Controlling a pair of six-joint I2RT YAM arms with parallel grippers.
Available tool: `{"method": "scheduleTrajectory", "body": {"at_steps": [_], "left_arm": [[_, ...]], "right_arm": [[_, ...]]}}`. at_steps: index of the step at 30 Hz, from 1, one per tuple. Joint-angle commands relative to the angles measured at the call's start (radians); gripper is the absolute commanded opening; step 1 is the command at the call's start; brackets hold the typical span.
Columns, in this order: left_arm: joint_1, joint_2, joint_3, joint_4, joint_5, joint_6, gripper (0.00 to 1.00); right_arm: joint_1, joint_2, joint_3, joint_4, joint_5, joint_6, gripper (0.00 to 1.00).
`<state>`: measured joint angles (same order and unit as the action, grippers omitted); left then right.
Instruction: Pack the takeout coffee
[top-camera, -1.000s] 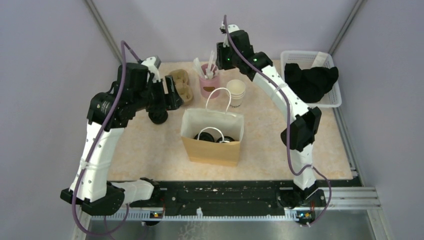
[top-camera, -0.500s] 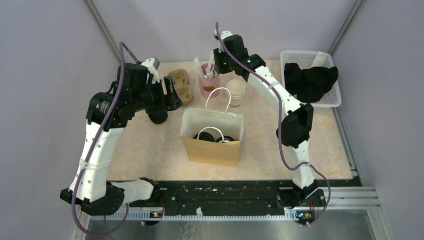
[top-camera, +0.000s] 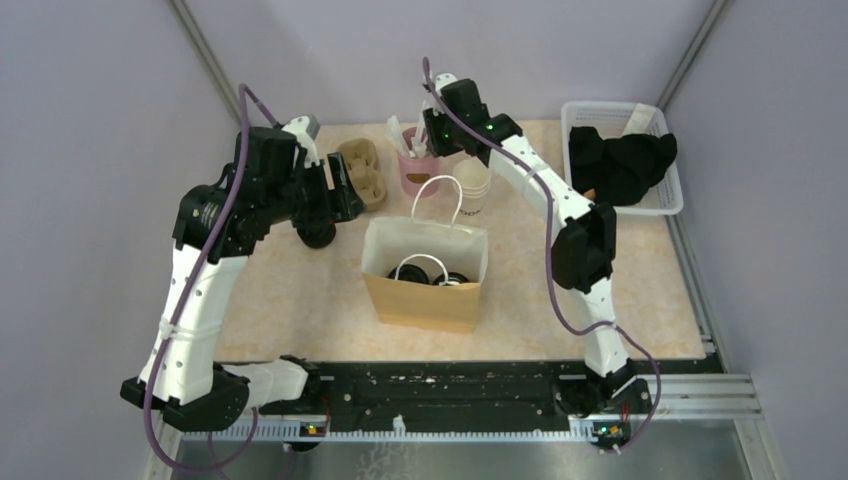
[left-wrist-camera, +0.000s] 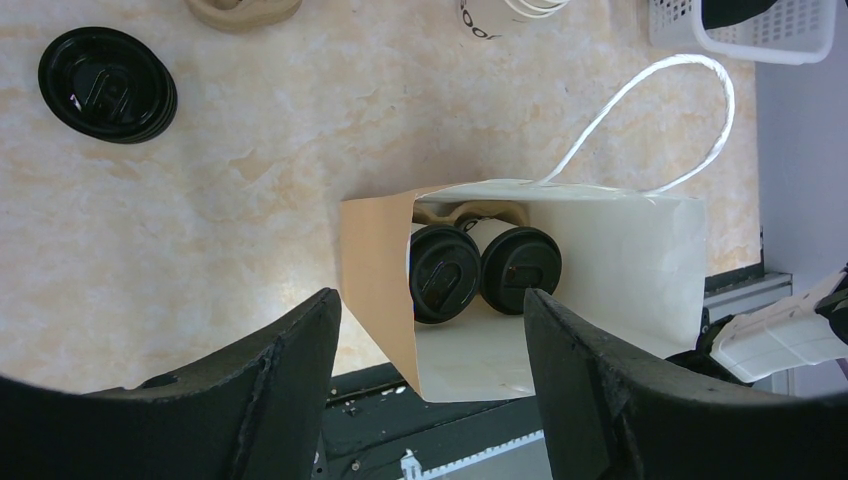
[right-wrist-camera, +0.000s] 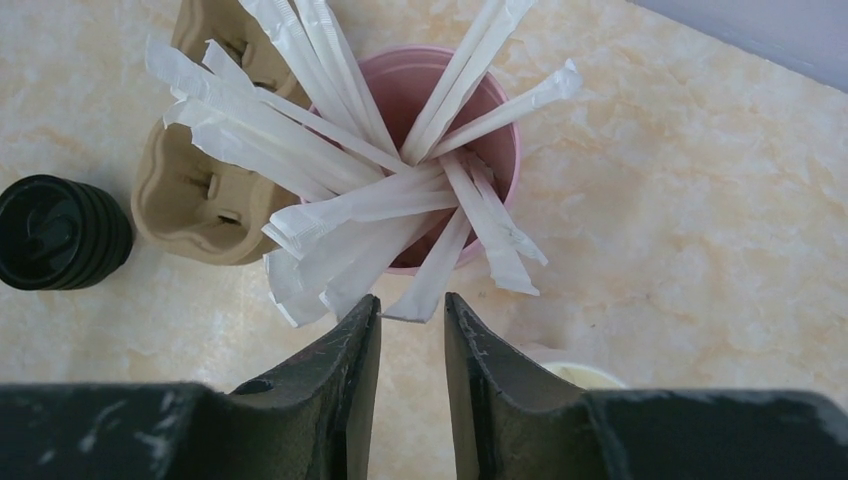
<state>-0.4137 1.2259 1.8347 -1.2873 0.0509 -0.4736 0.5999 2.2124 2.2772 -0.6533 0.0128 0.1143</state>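
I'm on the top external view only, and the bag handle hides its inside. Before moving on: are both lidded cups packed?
Observer: Yes, the left wrist view shows two lidded cups side by side inside the paper bag.
Operator: Loose in there?
Observer: A tan carrier edge shows just behind them.
Operator: And the right gripper?
Observer: The right gripper is slightly open, nothing clamped, aimed at the wrapped straws in the pink cup.

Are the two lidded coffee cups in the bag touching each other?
Touching. Left wrist view: one coffee cup sits rim to rim against the other coffee cup, no gap.
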Motion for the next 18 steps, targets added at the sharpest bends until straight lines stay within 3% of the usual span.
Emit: {"method": "scheduleTrajectory", "body": {"at_steps": [1, 8, 18], "left_arm": [[0.0, -0.014, 0.024, 0.016, -0.008, -0.003, 0.74], [0.0, -0.014, 0.021, 0.015, -0.005, 0.009, 0.73], [0.0, -0.045, -0.051, 0.096, 0.038, 0.032, 0.73]], "right_arm": [[0.004, 0.013, 0.012, 0.057, -0.01, -0.008, 0.25], [0.006, 0.008, 0.092, 0.027, 0.002, 0.006, 0.0], [0.049, -0.207, 0.118, -0.075, 0.107, -0.012, 0.0]]}}
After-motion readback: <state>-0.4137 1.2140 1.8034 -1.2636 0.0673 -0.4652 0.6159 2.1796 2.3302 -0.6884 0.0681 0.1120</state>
